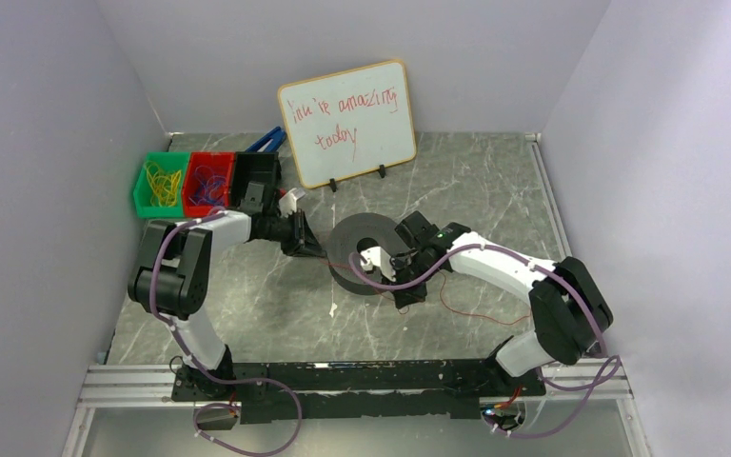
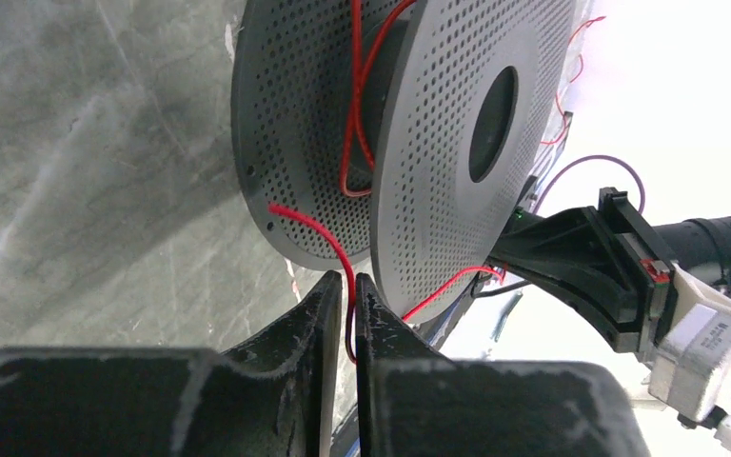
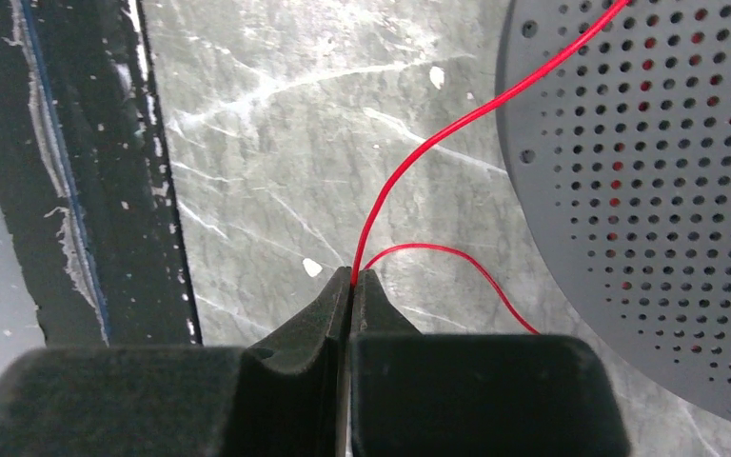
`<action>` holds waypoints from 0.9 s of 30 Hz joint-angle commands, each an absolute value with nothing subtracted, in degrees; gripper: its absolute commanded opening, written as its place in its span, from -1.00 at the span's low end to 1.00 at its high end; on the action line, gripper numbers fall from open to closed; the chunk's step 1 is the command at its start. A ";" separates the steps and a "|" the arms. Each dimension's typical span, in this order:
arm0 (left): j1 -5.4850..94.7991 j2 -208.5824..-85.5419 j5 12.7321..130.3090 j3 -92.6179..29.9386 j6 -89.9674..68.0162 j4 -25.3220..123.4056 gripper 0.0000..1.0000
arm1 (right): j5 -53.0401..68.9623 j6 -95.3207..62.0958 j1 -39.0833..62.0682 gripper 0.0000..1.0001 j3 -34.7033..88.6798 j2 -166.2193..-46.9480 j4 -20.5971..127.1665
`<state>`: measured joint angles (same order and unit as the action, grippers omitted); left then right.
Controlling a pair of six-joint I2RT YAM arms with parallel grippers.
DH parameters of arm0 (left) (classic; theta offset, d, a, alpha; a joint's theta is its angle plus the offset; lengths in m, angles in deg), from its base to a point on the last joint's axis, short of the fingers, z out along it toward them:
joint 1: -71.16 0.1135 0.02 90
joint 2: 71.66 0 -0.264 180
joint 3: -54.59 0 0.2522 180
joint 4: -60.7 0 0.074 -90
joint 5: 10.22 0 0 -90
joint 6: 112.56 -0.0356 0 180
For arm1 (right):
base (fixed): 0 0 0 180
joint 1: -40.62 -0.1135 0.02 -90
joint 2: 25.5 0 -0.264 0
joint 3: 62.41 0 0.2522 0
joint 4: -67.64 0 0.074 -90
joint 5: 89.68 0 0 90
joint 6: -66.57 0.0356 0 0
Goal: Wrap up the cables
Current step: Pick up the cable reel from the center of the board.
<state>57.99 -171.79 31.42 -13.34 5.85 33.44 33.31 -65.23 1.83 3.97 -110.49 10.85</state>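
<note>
A grey perforated spool stands in the middle of the table. The thin red cable trails from it over the table toward the right arm. In the left wrist view the cable's loose end sticks out in front of the spool's flange, with turns between the flanges, and runs down between my left gripper's nearly closed jaws. That gripper sits at the spool's left rim. My right gripper is shut on the cable just off the spool's flange, low at the spool's front right.
Green, red and black bins stand at the back left; the green one holds yellow wire loops. A whiteboard leans at the back. A black rail runs along the near edge.
</note>
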 commanded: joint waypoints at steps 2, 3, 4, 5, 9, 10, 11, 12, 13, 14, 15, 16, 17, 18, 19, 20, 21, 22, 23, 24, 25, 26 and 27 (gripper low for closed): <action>58.24 -171.41 27.50 -12.43 7.69 40.12 -0.66 | 30.30 -64.59 1.86 -1.00 2.25 -108.77 13.29; 58.24 -171.38 27.77 -12.15 7.61 40.35 -0.65 | 29.82 -64.97 1.75 -1.00 1.91 -108.43 13.09; 58.19 -171.55 27.91 -11.82 7.41 40.61 -0.65 | 29.20 -65.40 1.50 -1.00 1.59 -108.05 13.06; 58.20 -171.76 28.08 -11.89 7.16 40.36 -0.65 | 28.47 -65.77 1.32 -1.00 1.24 -107.61 13.13; 58.15 -172.03 28.78 -11.99 6.49 40.16 -0.60 | 27.49 -66.79 0.41 -1.00 -0.11 -105.80 13.40; 58.08 -172.14 29.08 -11.99 6.61 40.36 -0.57 | 27.74 -66.95 0.25 -1.00 -0.20 -105.70 13.16; 58.06 -172.27 29.62 -12.20 6.51 40.03 -0.56 | 27.86 -67.13 -0.03 -1.00 -0.16 -105.71 12.92; 58.06 -172.48 30.02 -12.50 6.35 39.34 -0.56 | 27.78 -67.46 -0.39 -1.00 -0.09 -105.76 12.58; 58.01 -172.69 30.24 -12.81 6.22 39.02 -0.56 | 27.21 -67.80 -0.89 -1.00 -0.25 -105.78 12.38; 57.98 -172.79 30.44 -13.21 5.94 38.51 -0.58 | 26.66 -68.17 -1.41 -1.00 -0.36 -105.71 12.32; 57.98 -172.84 30.47 -13.36 5.33 37.98 -0.68 | 26.02 -68.46 -1.87 -1.00 -0.46 -105.50 12.40; 57.97 -172.59 31.14 -13.47 4.85 37.49 -0.79 | 25.88 -68.43 -2.28 -1.00 -0.56 -105.14 12.63; 57.97 -172.25 31.79 -13.30 4.79 37.31 -0.92 | 26.08 -68.60 -2.45 -1.00 -0.38 -104.99 12.42; 57.97 -171.80 32.03 -12.86 4.92 37.52 -0.95 | 26.15 -68.69 -2.56 -1.00 -0.13 -105.03 12.16; 57.93 -171.33 31.68 -12.23 5.07 38.21 -0.95 | 26.15 -68.88 -2.63 -1.00 0.09 -105.13 11.88; 57.82 -170.74 31.55 -11.77 4.88 38.60 -0.95 | 26.00 -68.90 -2.63 -1.00 0.20 -105.04 11.85; 57.68 -170.09 31.69 -11.58 4.31 38.40 -0.93 | 25.88 -68.95 -2.64 -1.00 0.22 -104.78 11.94; 57.54 -169.66 32.02 -11.68 3.34 37.63 -0.92 | 25.89 -68.95 -2.70 -1.00 0.14 -104.42 12.17; 57.48 -169.31 32.39 -11.80 2.57 36.95 -0.92 | 25.85 -68.89 -2.67 -1.00 0.13 -104.17 12.34; 57.48 -169.03 33.07 -11.94 1.76 36.31 -0.91 | 25.77 -68.99 -2.71 -1.00 0.20 -104.09 12.16; 57.53 -169.08 33.69 -12.07 1.01 35.69 -0.91 | 25.74 -69.18 -2.68 -1.00 0.30 -104.16 11.92; 57.49 -169.18 34.23 -12.24 0.46 35.34 -0.91 | 25.72 -69.15 -2.67 -1.00 0.31 -104.10 11.95; 57.45 -169.29 35.25 -12.44 -0.14 34.77 -0.92 | 25.57 -69.36 -2.67 -1.00 0.12 -103.89 11.77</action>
